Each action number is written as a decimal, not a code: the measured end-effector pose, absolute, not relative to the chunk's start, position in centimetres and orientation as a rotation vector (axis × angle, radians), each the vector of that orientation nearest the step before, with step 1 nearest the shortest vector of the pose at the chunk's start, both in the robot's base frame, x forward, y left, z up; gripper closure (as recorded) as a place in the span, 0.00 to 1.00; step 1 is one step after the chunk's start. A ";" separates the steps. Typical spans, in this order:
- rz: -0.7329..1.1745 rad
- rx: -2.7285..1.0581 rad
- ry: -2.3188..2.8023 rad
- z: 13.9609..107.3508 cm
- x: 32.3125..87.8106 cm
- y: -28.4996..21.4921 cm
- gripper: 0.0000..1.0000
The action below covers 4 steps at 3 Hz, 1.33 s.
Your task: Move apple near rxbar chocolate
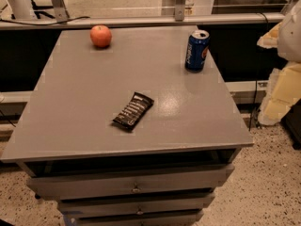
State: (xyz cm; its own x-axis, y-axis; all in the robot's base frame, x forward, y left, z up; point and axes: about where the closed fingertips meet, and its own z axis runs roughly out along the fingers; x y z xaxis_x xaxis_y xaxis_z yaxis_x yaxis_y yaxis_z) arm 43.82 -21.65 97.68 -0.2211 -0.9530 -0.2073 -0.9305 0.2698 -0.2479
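Observation:
The round red-orange apple (pixel 100 36) sits at the far left of the grey table top (pixel 84 107). The rxbar chocolate (pixel 133 110), a flat black wrapper with white lettering, lies at an angle near the middle front of the table, well apart from the apple. My gripper is in view, a pale blurred shape (pixel 291 32) at the right edge, off the table.
A blue soda can (pixel 197 50) stands upright at the far right of the table. Drawers (pixel 131 185) sit under the front edge. A rail (pixel 141 20) runs behind the table. My gripper's cream foam-like fingers are open in the air to the right.

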 end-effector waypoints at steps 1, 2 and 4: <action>-0.102 -1.720 2.229 97.8 43.9 -21.6 0.00; -0.019 -1.696 2.137 97.9 47.1 -19.4 0.00; 0.198 -1.616 1.892 96.7 59.0 -8.9 0.00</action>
